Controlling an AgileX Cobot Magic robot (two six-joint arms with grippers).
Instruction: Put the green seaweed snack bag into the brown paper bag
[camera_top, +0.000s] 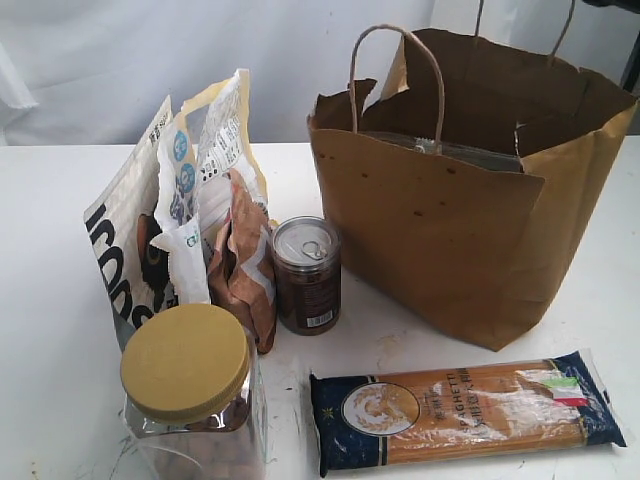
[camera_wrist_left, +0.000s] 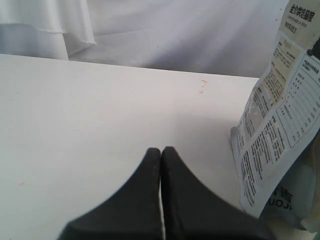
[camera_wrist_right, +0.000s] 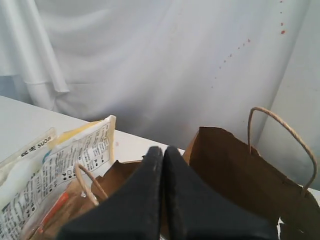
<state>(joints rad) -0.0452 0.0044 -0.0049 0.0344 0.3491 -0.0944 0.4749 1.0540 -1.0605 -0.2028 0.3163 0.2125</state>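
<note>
The brown paper bag (camera_top: 450, 230) stands open at the right of the table, its loop handles up. No bright-green seaweed snack bag shows anywhere. A greyish glossy plastic edge (camera_top: 470, 152) lies inside the paper bag, and I cannot tell what it is. Neither gripper appears in the exterior view. My right gripper (camera_wrist_right: 163, 148) is shut with nothing in it, hanging over the paper bag (camera_wrist_right: 235, 165). My left gripper (camera_wrist_left: 161, 149) is shut and empty above bare white table, beside the printed back of a white pouch (camera_wrist_left: 280, 130).
Left of the paper bag stand a white-and-black pouch (camera_top: 140, 240), a brown crinkled snack bag (camera_top: 243, 265) and a dark can (camera_top: 306, 272). A jar with a yellow lid (camera_top: 187, 375) and a spaghetti packet (camera_top: 465, 405) lie near the front edge.
</note>
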